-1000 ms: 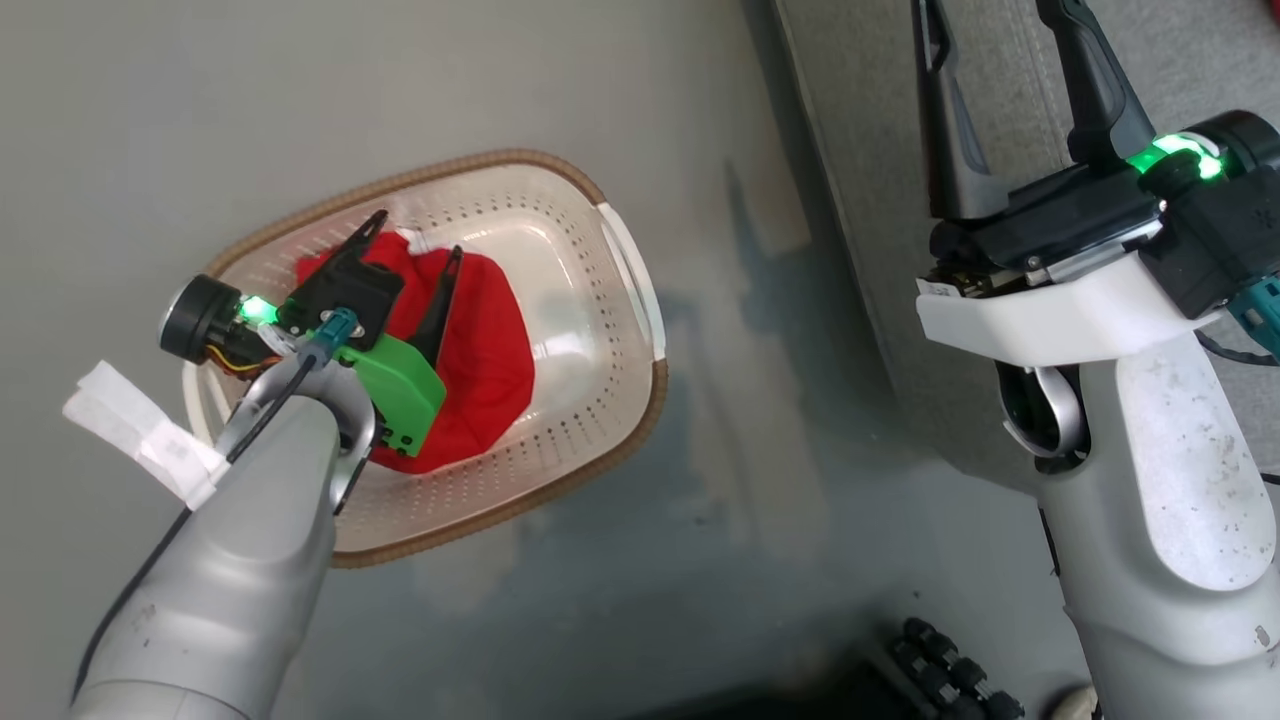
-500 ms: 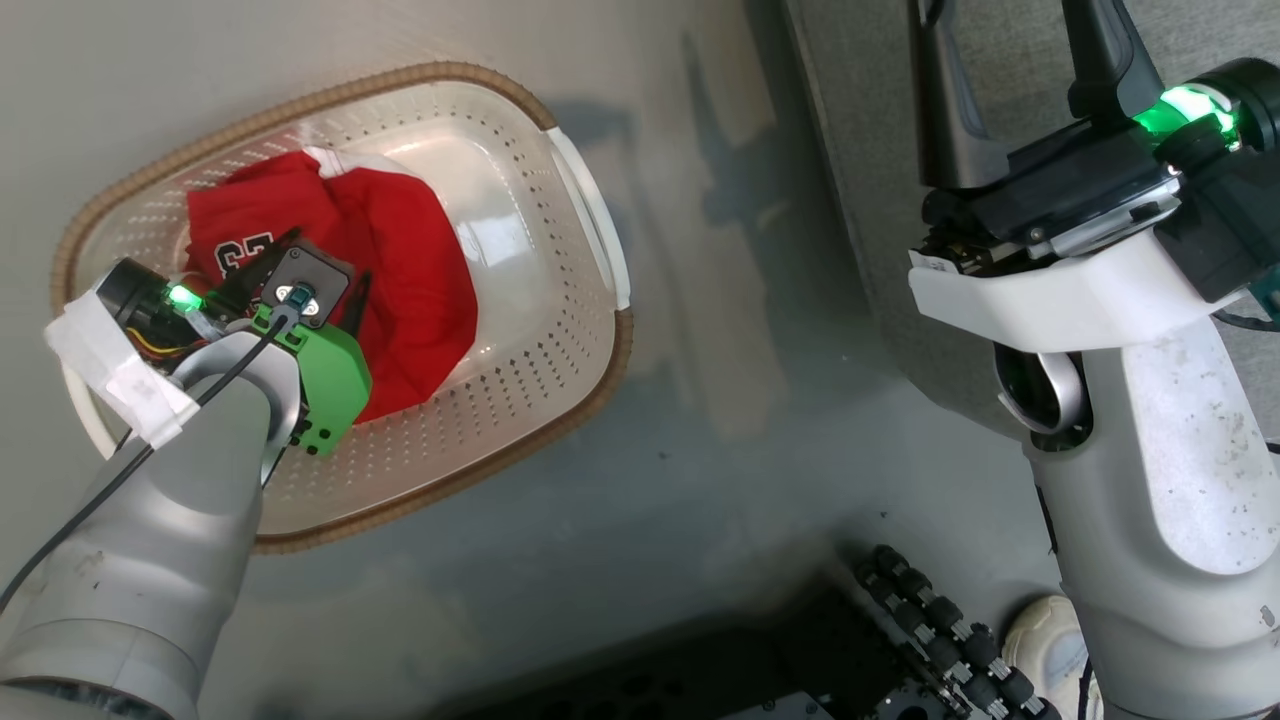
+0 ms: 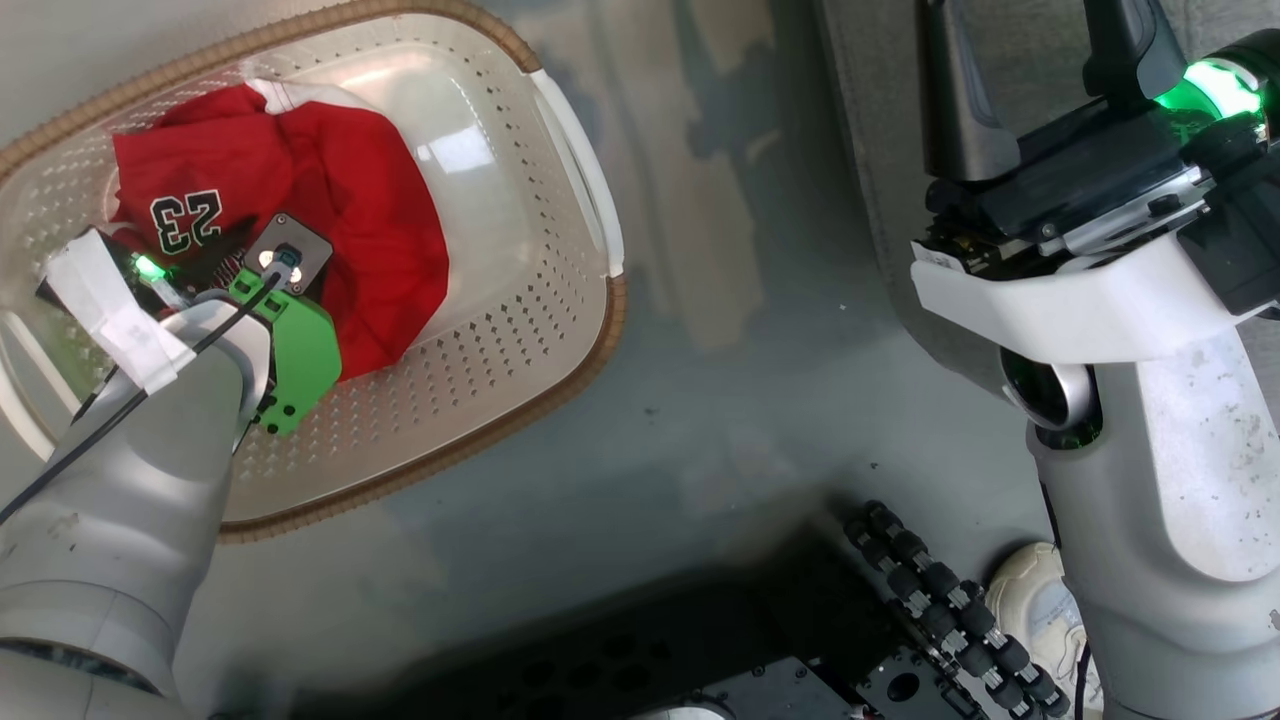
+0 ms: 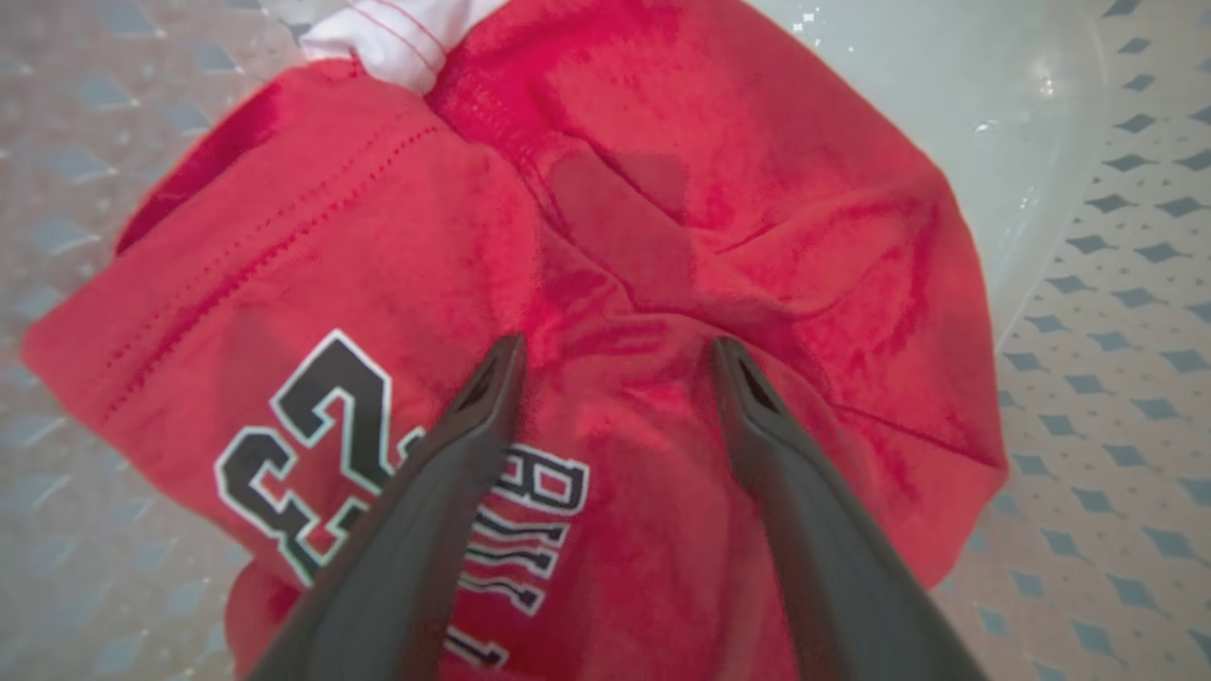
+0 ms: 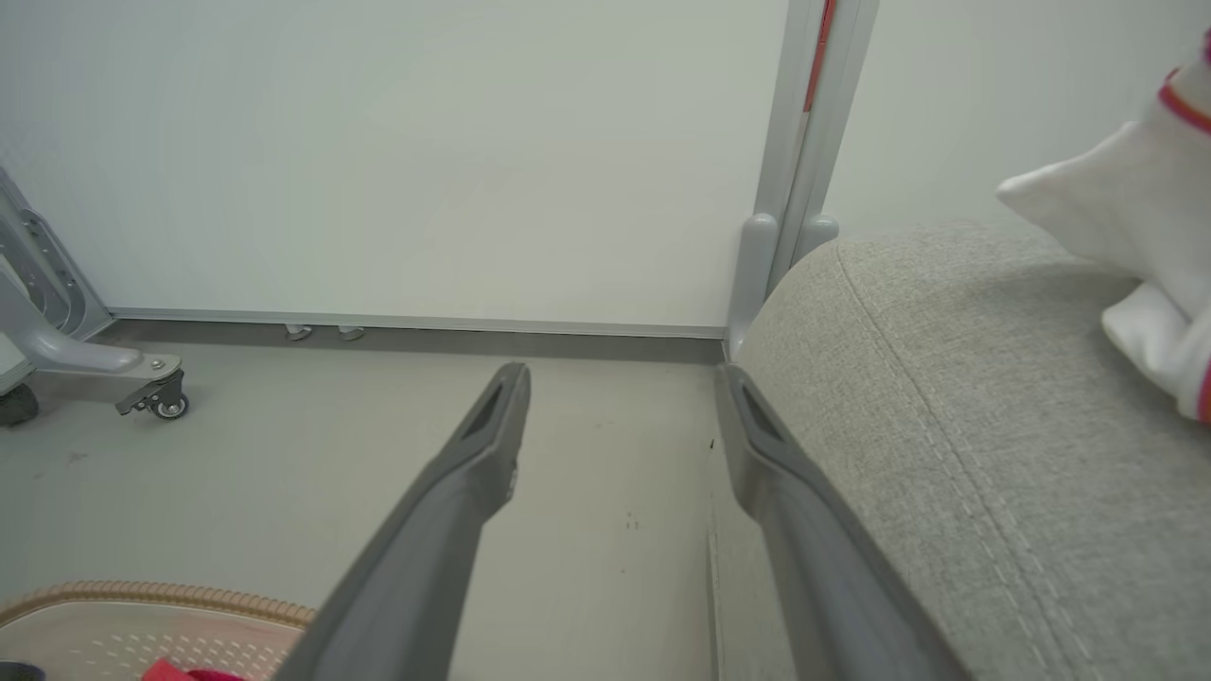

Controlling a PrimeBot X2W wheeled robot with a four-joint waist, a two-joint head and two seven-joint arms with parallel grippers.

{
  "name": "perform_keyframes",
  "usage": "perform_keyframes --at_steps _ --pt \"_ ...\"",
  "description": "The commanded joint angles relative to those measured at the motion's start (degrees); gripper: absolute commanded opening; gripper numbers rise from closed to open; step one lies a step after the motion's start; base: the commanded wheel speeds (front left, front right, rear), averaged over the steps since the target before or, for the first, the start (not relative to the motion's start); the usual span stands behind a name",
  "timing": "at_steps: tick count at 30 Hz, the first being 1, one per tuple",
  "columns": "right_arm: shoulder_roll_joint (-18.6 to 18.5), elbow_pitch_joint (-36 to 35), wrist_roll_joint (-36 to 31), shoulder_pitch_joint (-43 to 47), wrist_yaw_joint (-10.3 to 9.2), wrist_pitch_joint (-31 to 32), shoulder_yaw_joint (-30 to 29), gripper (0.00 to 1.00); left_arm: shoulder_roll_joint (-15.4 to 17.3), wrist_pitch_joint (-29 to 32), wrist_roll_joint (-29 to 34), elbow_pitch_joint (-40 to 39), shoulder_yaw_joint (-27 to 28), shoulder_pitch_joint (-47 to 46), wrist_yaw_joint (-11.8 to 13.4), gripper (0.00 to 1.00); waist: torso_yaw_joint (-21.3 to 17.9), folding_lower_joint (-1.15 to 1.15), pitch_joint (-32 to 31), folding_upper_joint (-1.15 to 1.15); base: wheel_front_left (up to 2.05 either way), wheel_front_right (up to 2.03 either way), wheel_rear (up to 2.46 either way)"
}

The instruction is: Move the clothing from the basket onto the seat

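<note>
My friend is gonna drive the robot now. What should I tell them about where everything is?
Left gripper: open, down in the basket, fingers over the red clothing, nothing gripped.
Right gripper: open, empty, beside the seat.
Done: no red clothing seen on the seat yet.
Left to do: grip the clothing, lift it, lay it on the seat.

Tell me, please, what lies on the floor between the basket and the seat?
Nothing: in the head view, the stretch of grey floor between the basket and the seat is bare, with only shadows on it.
</note>
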Motion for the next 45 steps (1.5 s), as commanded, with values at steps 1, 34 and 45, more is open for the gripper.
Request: perform_keyframes --at_steps 1,34,45 --pt "-0.1 -0.5 -0.4 -0.6 -0.06 0.0 0.1 1.0 0.4 0.4 0.9 0.3 -0.4 -1.4 0.3 1.0 0.0 -0.01 1.6 0.0 0.0 0.0 0.0" --pt "-0.1 2.1 -2.8 1.9 -0.06 0.0 -0.8 1.0 -7.4 -4.1 -2.2 0.9 -3.7 -0.6 0.6 0.0 4.1 -0.01 -6.7 0.0 0.0 0.0 0.0" --pt "-0.2 6.8 -4.7 6.8 -0.06 0.0 -2.2 1.0 -10.5 -7.0 -6.9 -4.4 -2.5 4.7 0.0 0.0 8.8 -0.01 -18.3 0.0 0.0 0.0 0.0"
